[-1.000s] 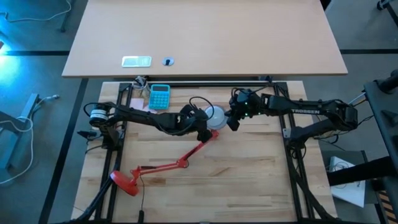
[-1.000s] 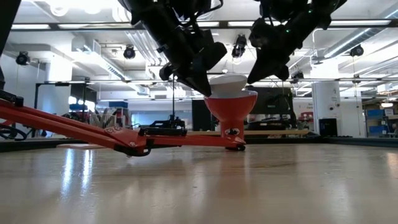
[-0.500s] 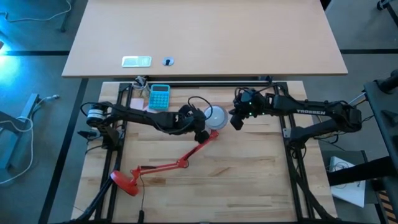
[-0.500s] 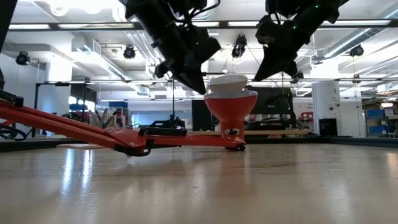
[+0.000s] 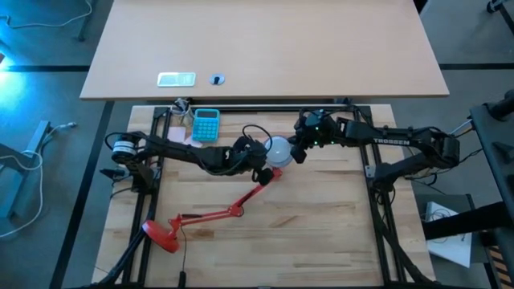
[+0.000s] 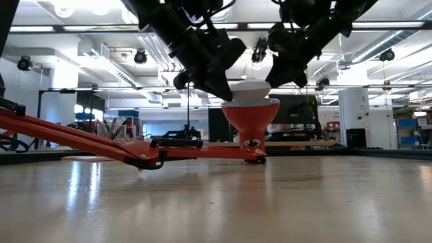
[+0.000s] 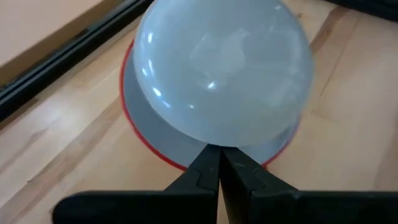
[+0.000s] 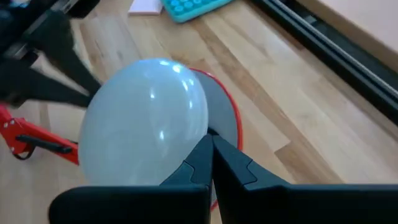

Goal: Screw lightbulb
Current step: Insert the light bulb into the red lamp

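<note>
1. The bench [image 5: 321,233] carries everything I have to work with; I place the rest by the red lamp [image 5: 210,215], which lies flat across the middle of the bench with its base toward the near left corner.
2. The left arm reaches in from the left side and the right arm from the right; both end at the lamp's shade [image 6: 250,116], which sits at the far end of the lamp, mouth facing up.
3. The shade is the only holder here, and the lightbulb [image 5: 278,149] sits in it, dome upward, neck hidden down inside the cone.
4. From the low view the bulb's dome rises just above the rim of the shade. It looks seated, but I cannot see the threads, so I cannot say how far it is screwed in.
5. My reading of progress: the bulb is placed in the socket, and what is left is turning it until it is tight, then backing both arms away.
6. The left claw [image 7: 219,167] hangs just beside the bulb on the lamp-arm side, fingers pressed together with nothing between them.
7. The right claw [image 8: 210,149] hangs at the opposite side of the bulb, also pressed together and pinching nothing; its tips sit against or just off the dome, and I cannot tell which.
8. A blue calculator [image 5: 206,124] lies near the far edge, beyond the shade, well clear of the work.
</note>
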`<action>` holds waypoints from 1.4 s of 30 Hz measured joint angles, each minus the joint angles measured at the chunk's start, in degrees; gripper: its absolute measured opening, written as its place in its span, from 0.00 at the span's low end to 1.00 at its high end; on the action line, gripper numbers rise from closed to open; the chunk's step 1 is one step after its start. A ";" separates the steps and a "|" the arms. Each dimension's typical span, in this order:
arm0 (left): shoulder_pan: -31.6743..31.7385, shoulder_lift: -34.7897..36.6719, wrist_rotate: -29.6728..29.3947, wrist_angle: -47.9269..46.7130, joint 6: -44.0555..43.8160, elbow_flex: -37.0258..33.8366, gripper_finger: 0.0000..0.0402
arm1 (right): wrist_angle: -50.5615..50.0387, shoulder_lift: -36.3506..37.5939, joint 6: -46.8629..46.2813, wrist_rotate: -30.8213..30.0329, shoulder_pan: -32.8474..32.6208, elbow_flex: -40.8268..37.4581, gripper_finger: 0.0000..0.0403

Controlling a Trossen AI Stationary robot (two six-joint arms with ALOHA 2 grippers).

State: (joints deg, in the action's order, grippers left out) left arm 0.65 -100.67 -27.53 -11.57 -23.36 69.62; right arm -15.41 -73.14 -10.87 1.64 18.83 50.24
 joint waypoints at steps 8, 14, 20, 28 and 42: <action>2.61 0.39 -0.53 -0.94 2.98 -0.12 0.00 | -6.25 1.76 -1.19 1.97 -2.40 -0.04 0.00; 4.15 0.58 -0.57 -1.38 3.61 -0.10 0.00 | -7.68 2.22 -1.27 3.89 -4.42 -0.04 0.00; 3.29 1.94 -0.18 -5.99 2.63 -0.06 0.00 | -8.39 3.17 -1.01 3.07 -2.51 -0.04 0.00; -0.73 2.50 0.07 -3.99 -1.60 -0.06 0.00 | -2.46 2.62 1.81 -0.14 1.36 0.17 0.00; 1.14 -0.25 1.33 0.01 0.54 -0.12 0.00 | -0.89 -0.48 0.59 2.94 1.41 0.20 0.00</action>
State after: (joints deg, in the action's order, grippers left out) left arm 1.79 -100.92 -26.20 -11.56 -22.82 69.49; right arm -16.31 -73.62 -10.28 4.59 20.24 50.43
